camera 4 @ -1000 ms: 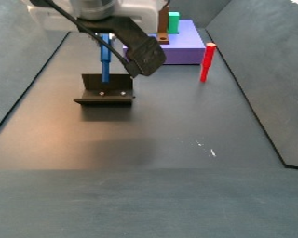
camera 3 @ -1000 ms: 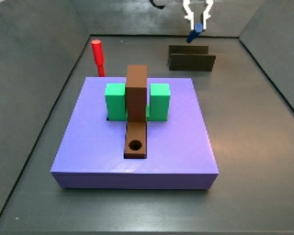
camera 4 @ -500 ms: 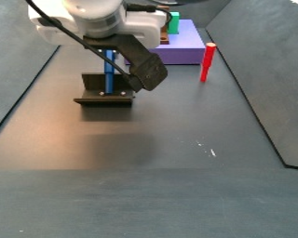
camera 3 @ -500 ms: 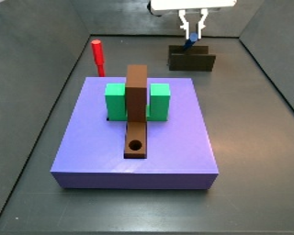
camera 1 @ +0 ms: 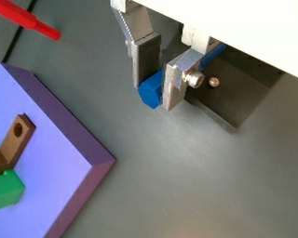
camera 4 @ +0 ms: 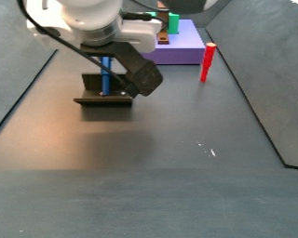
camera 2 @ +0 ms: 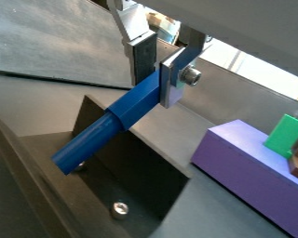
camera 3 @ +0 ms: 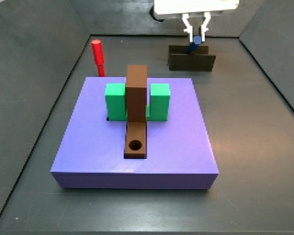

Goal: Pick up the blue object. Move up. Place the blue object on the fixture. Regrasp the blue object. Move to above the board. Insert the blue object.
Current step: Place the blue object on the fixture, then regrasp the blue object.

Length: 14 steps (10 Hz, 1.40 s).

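My gripper (camera 1: 156,86) is shut on the blue object (camera 1: 149,95), a slim dark-blue peg clamped between the two silver fingers. In a wrist view the blue object (camera 2: 108,132) slants down from the gripper (camera 2: 158,81) to the dark fixture (camera 2: 129,181), its lower end between the fixture's two walls. Both side views show the gripper (camera 3: 197,33) (camera 4: 109,61) directly over the fixture (camera 3: 193,61) (camera 4: 105,99), with the blue object (camera 4: 108,76) reaching its top. The purple board (camera 3: 137,147) with its brown holed bar (camera 3: 137,110) lies apart from them.
A red upright peg (camera 3: 98,57) (camera 4: 208,62) stands on the floor beside the board (camera 4: 186,52). Two green blocks (camera 3: 115,101) (camera 3: 160,99) flank the brown bar. Grey walls enclose the floor on all sides.
The gripper has come down a little with the blue object, so the peg's lower end now meets the fixture.
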### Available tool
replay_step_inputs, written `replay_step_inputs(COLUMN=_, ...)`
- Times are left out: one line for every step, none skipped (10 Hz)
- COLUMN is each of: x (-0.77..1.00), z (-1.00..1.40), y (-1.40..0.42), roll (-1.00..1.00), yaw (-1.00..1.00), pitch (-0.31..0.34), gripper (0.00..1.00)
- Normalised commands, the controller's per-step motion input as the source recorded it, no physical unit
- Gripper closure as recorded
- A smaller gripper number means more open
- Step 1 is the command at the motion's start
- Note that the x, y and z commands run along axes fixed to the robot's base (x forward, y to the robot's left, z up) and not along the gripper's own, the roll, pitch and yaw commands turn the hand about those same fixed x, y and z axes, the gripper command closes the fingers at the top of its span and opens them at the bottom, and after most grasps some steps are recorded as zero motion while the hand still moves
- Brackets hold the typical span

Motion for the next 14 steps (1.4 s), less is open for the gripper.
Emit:
replay_step_inputs(x=0.07, z=-0.14, y=0.05, roll=-0.01, yaw=0.0, pitch=0.0, gripper=1.0)
replay_step_inputs(x=0.06, z=-0.19, y=0.05, roll=0.0, yaw=0.0, pitch=0.0, gripper=1.0)
replay_step_inputs(x=0.05, z=-0.21, y=0.03, roll=0.0, yaw=0.0, pitch=0.0, gripper=1.0)
replay_step_inputs(x=0.04, z=-0.22, y=0.03, roll=0.01, yaw=0.0, pitch=0.0, gripper=1.0)
replay_step_inputs(x=0.04, z=-0.23, y=0.02, roll=0.02, yaw=0.0, pitch=0.0, gripper=1.0)
replay_step_inputs(x=0.05, z=-0.23, y=0.02, roll=0.05, yaw=0.0, pitch=0.0, gripper=1.0)
replay_step_inputs(x=0.03, z=-0.23, y=0.01, roll=0.1, yaw=0.0, pitch=0.0, gripper=1.0)
replay_step_inputs(x=0.04, z=-0.19, y=0.02, roll=0.04, yaw=0.0, pitch=0.0, gripper=1.0)
replay_step_inputs(x=0.06, z=-0.13, y=0.03, roll=0.0, yaw=0.0, pitch=0.0, gripper=1.0)
replay_step_inputs(x=0.09, z=-0.01, y=0.0, roll=0.0, yaw=0.0, pitch=0.0, gripper=1.0)
replay_step_inputs(x=0.0, z=0.0, y=0.0, roll=0.0, yaw=0.0, pitch=0.0, gripper=1.0)
replay_step_inputs(x=0.0, z=0.0, y=0.0, roll=0.0, yaw=0.0, pitch=0.0, gripper=0.0)
replay_step_inputs(x=-0.18, z=0.54, y=-0.04, roll=0.31, yaw=0.11, pitch=-0.003, gripper=0.0)
replay_step_inputs(x=-0.14, z=0.67, y=-0.28, roll=0.74, yaw=0.16, pitch=0.0, gripper=0.0)
